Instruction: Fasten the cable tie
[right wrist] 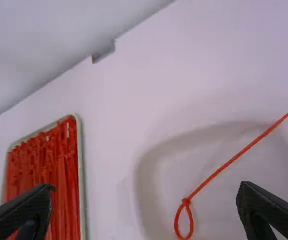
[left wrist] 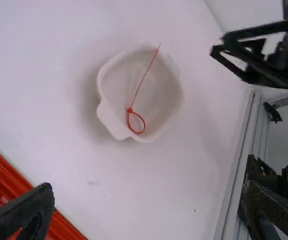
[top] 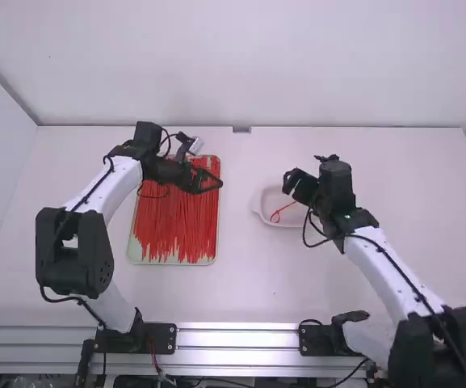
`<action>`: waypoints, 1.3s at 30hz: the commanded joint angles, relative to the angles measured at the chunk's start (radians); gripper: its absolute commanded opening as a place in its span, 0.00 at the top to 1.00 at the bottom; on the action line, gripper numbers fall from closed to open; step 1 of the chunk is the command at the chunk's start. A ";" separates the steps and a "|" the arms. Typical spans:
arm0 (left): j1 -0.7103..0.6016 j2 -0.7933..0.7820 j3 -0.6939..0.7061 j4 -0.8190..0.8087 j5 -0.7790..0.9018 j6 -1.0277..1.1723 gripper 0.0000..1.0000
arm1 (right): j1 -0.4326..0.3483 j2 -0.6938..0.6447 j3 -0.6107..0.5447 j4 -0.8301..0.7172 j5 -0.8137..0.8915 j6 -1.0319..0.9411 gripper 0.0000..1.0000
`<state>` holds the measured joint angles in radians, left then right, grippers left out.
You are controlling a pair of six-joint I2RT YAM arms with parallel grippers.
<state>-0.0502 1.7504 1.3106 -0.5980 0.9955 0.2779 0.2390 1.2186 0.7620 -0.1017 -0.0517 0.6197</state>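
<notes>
A red cable tie (top: 279,212) closed into a small loop lies in a white bowl (top: 258,207) right of the table's middle. My right gripper (top: 295,184) hovers well above the bowl, open and empty. In the right wrist view the tie (right wrist: 223,170) runs across the bowl (right wrist: 148,165) between the spread fingers (right wrist: 24,212). My left gripper (top: 204,182) hangs open over the far end of a pile of loose red ties (top: 176,218). From the left wrist view the looped tie (left wrist: 136,121) rests in the bowl (left wrist: 104,112), with the right gripper (left wrist: 263,55) beyond it.
The loose ties fill a flat tray (top: 172,261) left of centre, whose edge (right wrist: 78,150) appears in the right wrist view. A small grey bracket (top: 241,128) sits at the table's far edge. White walls close the left, right and back sides.
</notes>
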 commanded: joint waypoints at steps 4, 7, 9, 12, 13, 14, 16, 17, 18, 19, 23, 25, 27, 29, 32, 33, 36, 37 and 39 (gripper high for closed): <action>0.007 -0.015 0.048 -0.011 -0.060 0.000 0.01 | -0.002 -0.124 0.023 -0.077 0.007 -0.138 0.02; 0.012 -0.015 0.087 -0.045 -0.116 0.000 0.01 | -0.004 -0.168 0.023 -0.119 0.008 -0.167 0.01; 0.011 -0.015 0.119 -0.061 -0.178 -0.040 0.01 | -0.003 -0.195 0.023 -0.148 0.008 -0.183 0.01; 0.011 -0.015 0.150 -0.059 -0.289 -0.111 0.01 | -0.005 -0.214 0.023 -0.169 0.008 -0.183 0.02; 0.011 -0.015 0.164 -0.055 -0.344 -0.138 0.01 | -0.006 -0.219 0.023 -0.172 0.009 -0.183 0.02; 0.011 -0.015 0.167 -0.055 -0.357 -0.145 0.01 | -0.006 -0.220 0.023 -0.173 0.010 -0.183 0.02; 0.011 -0.015 0.190 -0.058 -0.443 -0.211 0.01 | -0.006 -0.218 0.023 -0.176 0.028 -0.183 0.01; 0.011 -0.015 0.193 -0.058 -0.458 -0.220 0.01 | -0.005 -0.217 0.023 -0.177 0.031 -0.183 0.01; 0.011 -0.015 0.198 -0.061 -0.475 -0.232 0.01 | -0.004 -0.216 0.023 -0.183 0.029 -0.183 0.01; 0.011 -0.015 0.202 -0.065 -0.485 -0.235 0.01 | -0.003 -0.214 0.023 -0.187 0.029 -0.183 0.01; 0.011 -0.015 0.214 -0.093 -0.488 -0.238 0.01 | -0.002 -0.198 0.023 -0.208 0.026 -0.183 0.02; 0.011 -0.015 0.216 -0.101 -0.488 -0.238 0.01 | 0.004 -0.192 0.023 -0.217 0.027 -0.183 0.02; 0.011 -0.015 0.215 -0.102 -0.488 -0.238 0.01 | 0.008 -0.190 0.023 -0.218 0.026 -0.183 0.01; 0.011 -0.015 0.215 -0.101 -0.488 -0.238 0.01 | 0.017 -0.190 0.023 -0.220 0.027 -0.183 0.01; 0.011 -0.015 0.215 -0.101 -0.487 -0.238 0.01 | 0.025 -0.193 0.023 -0.220 0.027 -0.183 0.01; 0.011 -0.015 0.215 -0.102 -0.481 -0.238 0.01 | 0.024 -0.193 0.023 -0.220 0.026 -0.183 0.01; 0.011 -0.015 0.215 -0.106 -0.481 -0.238 0.01 | 0.025 -0.194 0.023 -0.220 0.026 -0.183 0.01; 0.011 -0.015 0.215 -0.106 -0.481 -0.238 0.01 | 0.025 -0.194 0.023 -0.220 0.026 -0.182 0.01; 0.011 -0.015 0.215 -0.106 -0.481 -0.238 0.01 | 0.023 -0.193 0.023 -0.220 0.027 -0.178 0.01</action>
<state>-0.0467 1.7504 1.5005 -0.6964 0.5110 0.0437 0.2600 1.0252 0.7620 -0.3180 -0.0254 0.4397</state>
